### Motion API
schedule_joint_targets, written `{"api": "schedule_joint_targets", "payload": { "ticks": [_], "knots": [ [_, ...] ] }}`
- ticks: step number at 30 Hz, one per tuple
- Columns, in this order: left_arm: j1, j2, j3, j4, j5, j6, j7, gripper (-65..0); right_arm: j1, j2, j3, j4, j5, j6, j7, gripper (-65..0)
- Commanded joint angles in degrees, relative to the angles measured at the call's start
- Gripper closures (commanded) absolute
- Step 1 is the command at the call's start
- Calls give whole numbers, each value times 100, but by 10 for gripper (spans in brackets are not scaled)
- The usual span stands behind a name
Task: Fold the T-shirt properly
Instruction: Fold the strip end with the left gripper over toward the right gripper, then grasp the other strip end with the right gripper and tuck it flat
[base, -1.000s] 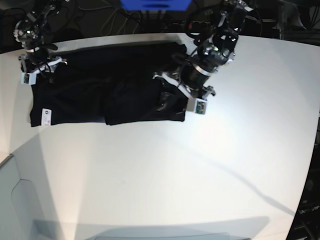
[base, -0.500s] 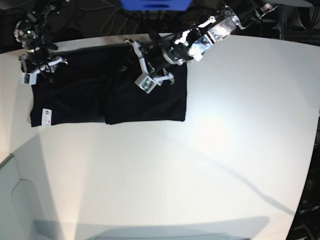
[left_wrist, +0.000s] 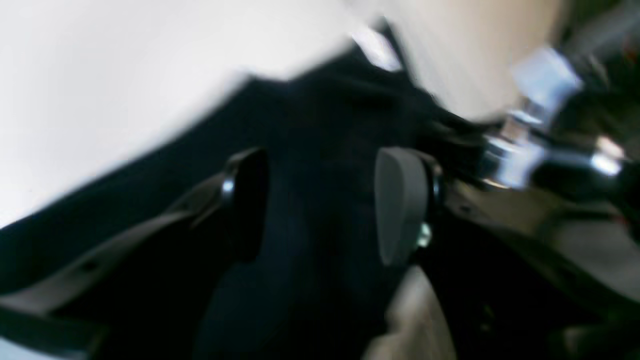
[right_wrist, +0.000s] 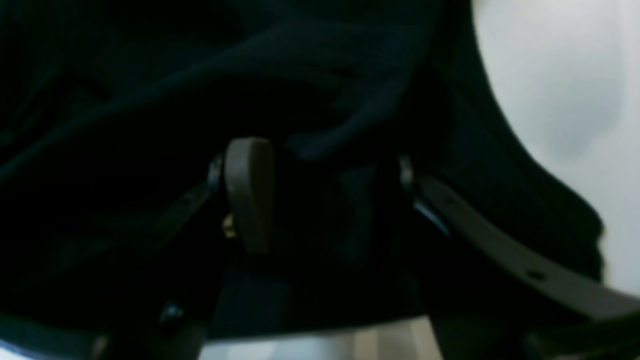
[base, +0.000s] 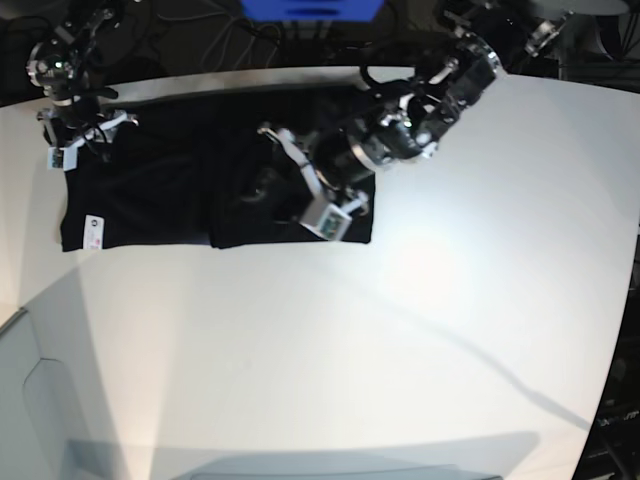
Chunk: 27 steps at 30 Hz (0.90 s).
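The left arm reaches in from the far right of the base view, stretched well above the white table (base: 420, 330), its wrist turned so that the left gripper (base: 300, 180) points toward the middle of the T-shirt (base: 170, 190). In its wrist camera the two fingers (left_wrist: 400, 205) stand well apart with only black cloth seen beyond the gap; nothing is pinched between them, though the picture is smeared with motion blur. A small white block with a green mark sits on the gripper's near side, its writing too small to read.

The right arm stands at the far left corner of the table, bent down so that the right gripper (base: 85, 130) sits at the shirt's far left corner. Its wrist camera shows the fingers (right_wrist: 250, 195) spread wide over dark folds of cloth; whether any cloth is caught between them cannot be told, as the view is very dark.

The T-shirt lies flat on the far half of the table as a black oblong, with a vertical fold line near its middle and the right part lying as a doubled panel. A small white tag (base: 93, 232) shows at its near left corner; the print on it is not legible. A blue object (base: 310, 8) sits beyond the table's far edge
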Motion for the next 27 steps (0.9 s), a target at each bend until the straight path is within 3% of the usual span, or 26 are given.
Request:
{"api": "schedule_joint_targets", "payload": {
  "ticks": [1,6,10,15,21,27],
  "knots": [
    [109,-105,-311,169,-62,-17,-74,-337,-24,48,30,224,90,80,124,-318],
    [1058,-475,-2289,195,-53,-8,-74,-337,2,-224,109,1006,90,80,133,-320],
    [1762,-413,-3801,187,-53,-43,-74,-337,2,-514,47,1613,90,80,124,-321],
    [2122,-123,-5084,151,-53,-52,-22,-337,-95,-672,-480,1841,90,80,89,-319],
    [2140,79,-5603,143,-9,-52,-13,-337,-692,-681,-1781,1841,90,80,80,-319],
    [2096,70,-5612,125,-1,-52,-13,-337,-1141,-681,-2502,1841,90,80,124,-323]
  ]
}}
